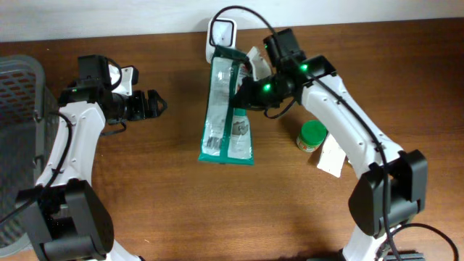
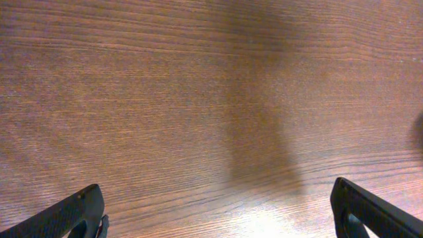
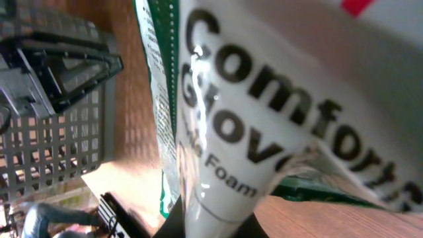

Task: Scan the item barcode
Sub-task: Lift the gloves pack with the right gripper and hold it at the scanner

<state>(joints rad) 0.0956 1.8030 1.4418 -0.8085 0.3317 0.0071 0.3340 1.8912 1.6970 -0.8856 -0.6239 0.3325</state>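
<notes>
At the 9 o'clock edge, a grey mesh basket [image 1: 18,101] on the counter [image 1: 145,188]. Next, at its 3 o'clock, left fingers [image 1: 156,96] spread wide, grasping nothing; only bare wood between them in the left wrist view.

Middle of the scene: glove packet [image 1: 226,116], clenched along its 3 o'clock edge by the right fingers [image 1: 246,94]. Long axis running 12 to 6, top end just beside the white scanner [image 1: 222,32] at 12 o'clock. Cannot tell whether lifted clear or resting at the 6 o'clock end. From the right wrist, printed face filling the frame; no barcode made out.

Nearer and holding, by this judgement: the right arm. Left fingers well apart, at the packet's 9 o'clock. Coming move probably a turn or slide toward 12 o'clock, barcode to scanner window. Nothing between the two.

At the packet's 4 o'clock, a green-lidded jar [image 1: 312,135], with a white card [image 1: 332,156] just beside it. Both close under the right forearm, likely to be brushed on a low sweep.
</notes>
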